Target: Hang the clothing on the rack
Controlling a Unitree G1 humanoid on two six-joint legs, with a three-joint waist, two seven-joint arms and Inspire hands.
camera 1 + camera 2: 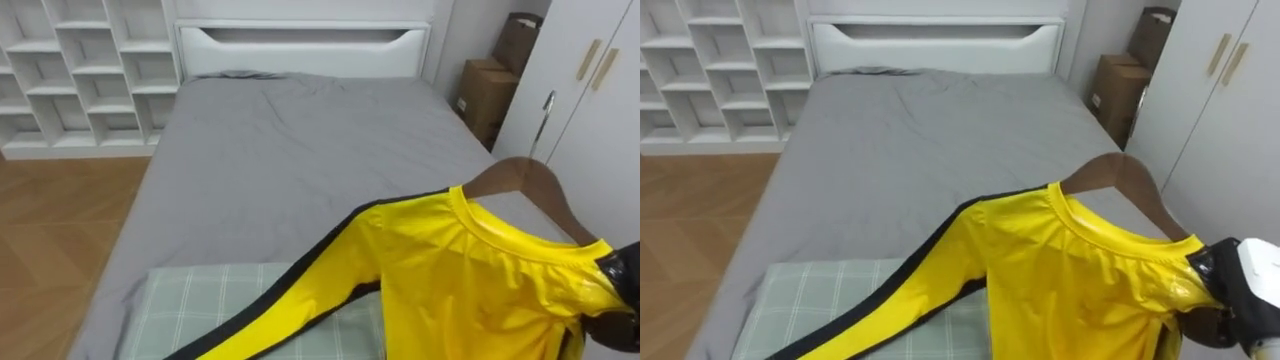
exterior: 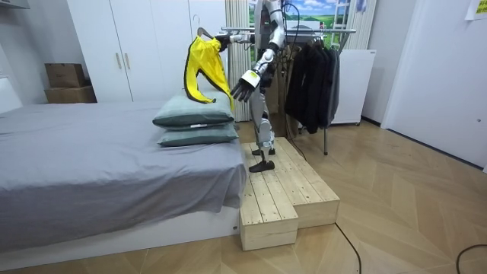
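Yellow shirt (image 1: 1080, 270) (on wooden hanger (image 1: 1120, 180)) clutched at shoulder by right hand (image 1: 1240, 290); left hand (image 2: 242, 87) splayed.

The eye views look down from the robot's head, near over the bed (image 1: 280, 160), toward the far headboard (image 1: 300, 45). The room view, well off, shares bed and pillows (image 2: 194, 125).

yellow black-striped shirt (image 1: 470, 280) draped on a wooden hanger (image 1: 522, 180) above the bed (image 1: 280, 160).

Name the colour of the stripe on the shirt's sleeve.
Black stripe on yellow shirt; best in left eye view.
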